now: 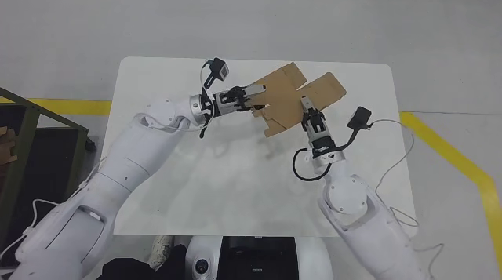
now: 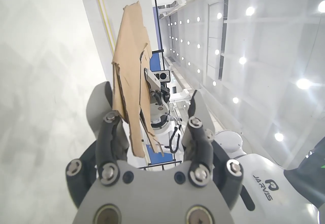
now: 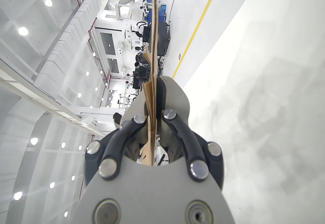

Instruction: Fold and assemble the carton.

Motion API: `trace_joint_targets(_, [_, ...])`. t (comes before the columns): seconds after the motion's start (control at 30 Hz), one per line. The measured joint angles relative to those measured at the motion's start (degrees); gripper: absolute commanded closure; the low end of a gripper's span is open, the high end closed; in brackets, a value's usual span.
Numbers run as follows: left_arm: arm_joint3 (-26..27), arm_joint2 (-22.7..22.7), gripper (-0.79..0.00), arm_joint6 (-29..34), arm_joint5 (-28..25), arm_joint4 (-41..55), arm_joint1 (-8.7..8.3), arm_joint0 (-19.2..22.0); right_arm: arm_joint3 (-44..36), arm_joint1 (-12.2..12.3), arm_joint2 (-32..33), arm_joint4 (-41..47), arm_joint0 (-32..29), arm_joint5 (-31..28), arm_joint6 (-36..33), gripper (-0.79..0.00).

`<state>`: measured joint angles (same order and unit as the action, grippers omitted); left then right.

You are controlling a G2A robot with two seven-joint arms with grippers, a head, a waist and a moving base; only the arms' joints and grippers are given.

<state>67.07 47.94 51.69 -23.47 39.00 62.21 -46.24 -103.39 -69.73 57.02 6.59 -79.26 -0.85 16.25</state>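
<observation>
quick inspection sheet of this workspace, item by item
surface: white table, shadows only
job's things: flattened brown carton, held above the table between both arms
clutter: nothing seen
grippers: left pincer open around the carton's edge; right pincer shut on the carton
cables: black cable looped by the right arm's wrist
surroundings: grey floor, yellow floor line, dark frame beside the table

Bright even light, glaring ceiling lamps (image 2: 303,83)

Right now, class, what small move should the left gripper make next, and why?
Probably close the left gripper on the flat brown cardboard carton: its fingers stand apart around the carton's edge, while the right gripper is already shut on it.
</observation>
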Motion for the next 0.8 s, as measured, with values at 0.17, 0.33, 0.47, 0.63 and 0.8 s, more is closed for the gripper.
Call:
trace_joint_targets(0.17, [-1.2, 0.2, -0.305, 0.1, 0.0, -0.2, 0.62, 0.2, -0.1, -0.5, -0.1, -1.0, -0.2, -0.1, -0.7, 0.000])
trace_joint_targets(0.33, [-2.1, 0.6, -0.086, 0.5, 0.1, -0.3, 1.12, 0.3, -0.3, -0.9, -0.1, -1.7, -0.4, -0.2, -0.9, 0.000])
trace_joint_targets(0.47, [-2.4, 1.0, 0.000, 0.8, 0.1, -0.4, 1.42, 0.3, -0.6, -1.2, 0.3, -2.2, -0.8, -0.4, -1.0, 0.000])
trace_joint_targets(0.63, [-2.5, 1.7, 0.000, 1.3, 0.1, -0.7, 1.70, 0.0, -0.9, -1.5, 0.9, -2.8, -1.3, -0.5, -1.7, -0.785])
trace_joint_targets(0.8, [-2.0, 2.9, 0.000, 1.9, -0.1, -1.6, 1.69, -0.2, -0.4, -1.6, 2.9, -3.0, -1.2, -0.7, -3.1, -0.785])
